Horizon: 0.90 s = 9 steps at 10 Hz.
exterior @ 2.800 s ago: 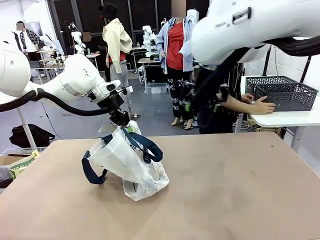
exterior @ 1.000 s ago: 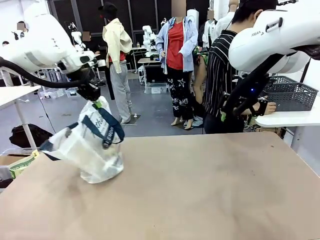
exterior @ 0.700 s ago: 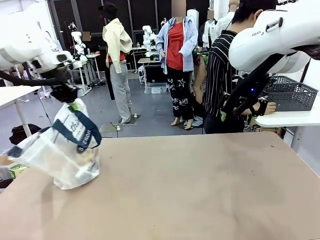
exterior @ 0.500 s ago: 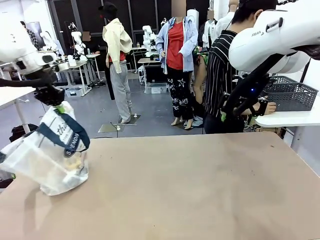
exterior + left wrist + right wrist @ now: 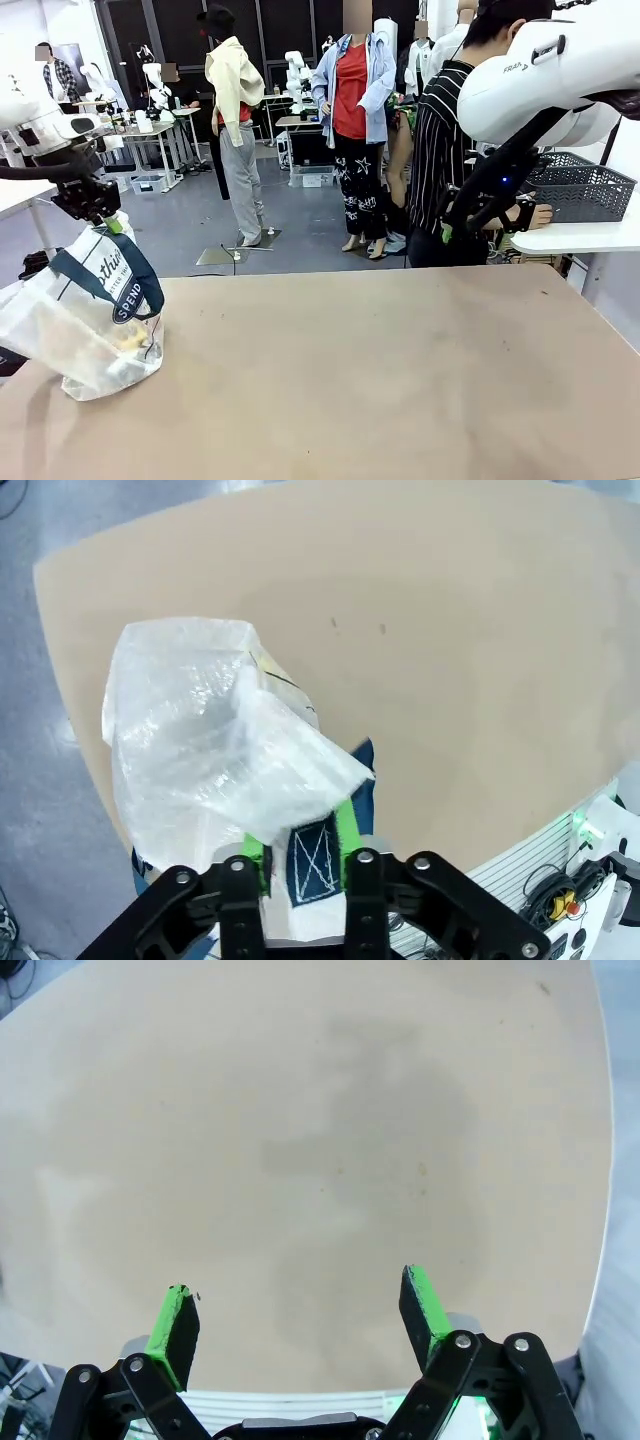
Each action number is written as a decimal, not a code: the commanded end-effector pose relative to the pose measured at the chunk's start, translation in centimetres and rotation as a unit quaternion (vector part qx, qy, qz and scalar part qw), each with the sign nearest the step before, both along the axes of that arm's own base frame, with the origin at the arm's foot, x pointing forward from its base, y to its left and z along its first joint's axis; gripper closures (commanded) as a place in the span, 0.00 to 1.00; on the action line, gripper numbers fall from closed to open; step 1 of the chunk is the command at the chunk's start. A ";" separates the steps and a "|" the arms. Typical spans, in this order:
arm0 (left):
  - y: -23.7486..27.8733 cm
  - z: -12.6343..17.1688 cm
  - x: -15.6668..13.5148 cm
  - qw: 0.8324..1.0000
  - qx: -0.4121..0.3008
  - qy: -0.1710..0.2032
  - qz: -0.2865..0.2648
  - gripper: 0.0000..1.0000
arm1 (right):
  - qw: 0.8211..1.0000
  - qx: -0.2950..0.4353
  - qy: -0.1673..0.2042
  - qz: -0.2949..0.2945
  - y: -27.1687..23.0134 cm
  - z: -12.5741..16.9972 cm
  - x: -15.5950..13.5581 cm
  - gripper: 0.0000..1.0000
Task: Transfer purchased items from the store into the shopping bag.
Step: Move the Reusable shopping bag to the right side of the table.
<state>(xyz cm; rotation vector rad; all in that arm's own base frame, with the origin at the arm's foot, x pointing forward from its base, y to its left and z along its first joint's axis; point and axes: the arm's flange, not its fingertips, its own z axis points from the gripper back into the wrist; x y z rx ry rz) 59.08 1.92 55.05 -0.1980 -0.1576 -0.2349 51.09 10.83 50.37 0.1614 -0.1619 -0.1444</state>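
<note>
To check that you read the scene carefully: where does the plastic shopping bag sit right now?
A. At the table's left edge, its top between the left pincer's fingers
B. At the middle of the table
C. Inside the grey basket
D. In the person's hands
A: the shopping bag rests at the left edge of the table, its top between the fingers of the left pincer; the basket stands apart on a side table.

Tan table (image 5: 400,380), scuffed top, shopping bag (image 5: 85,325) resting at its left edge, slumped, white side table (image 5: 575,238) bearing the store (image 5: 570,190)
</note>
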 end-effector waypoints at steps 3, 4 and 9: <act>-2.8 2.3 0.9 0.998 -0.001 -0.057 0.016 0.00 | 1.000 -0.003 -0.001 0.003 0.0 0.0 0.0 0.00; -4.3 3.0 0.7 0.997 0.007 -0.076 -0.001 0.00 | 1.000 -0.003 -0.001 0.003 0.0 0.0 0.0 0.00; -14.0 3.9 2.3 0.989 0.033 -0.103 -0.103 0.00 | 1.000 -0.003 -0.001 0.003 0.0 0.0 0.0 0.00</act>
